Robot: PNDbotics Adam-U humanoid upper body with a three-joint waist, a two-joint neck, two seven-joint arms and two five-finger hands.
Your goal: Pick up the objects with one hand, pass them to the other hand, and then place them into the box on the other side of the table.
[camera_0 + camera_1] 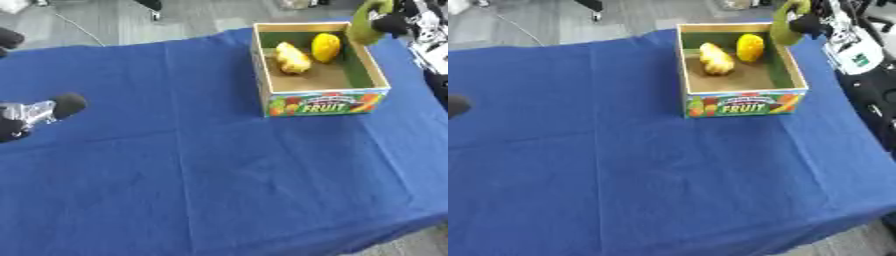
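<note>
Now right robot hand (pixel 391 22) grips green fruit (pixel 366 22).

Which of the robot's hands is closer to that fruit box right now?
The right hand. It is at the far right corner of the fruit box, holding a green item over its rim. The left hand is far off at the table's left edge.

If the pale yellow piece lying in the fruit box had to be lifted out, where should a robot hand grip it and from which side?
Probably from straight above, fingers across the narrow middle of the pale yellow piece. It lies lengthwise on the floor of the box, whose walls block side approaches. The right robot hand, holding a green object, is nearest.
</note>
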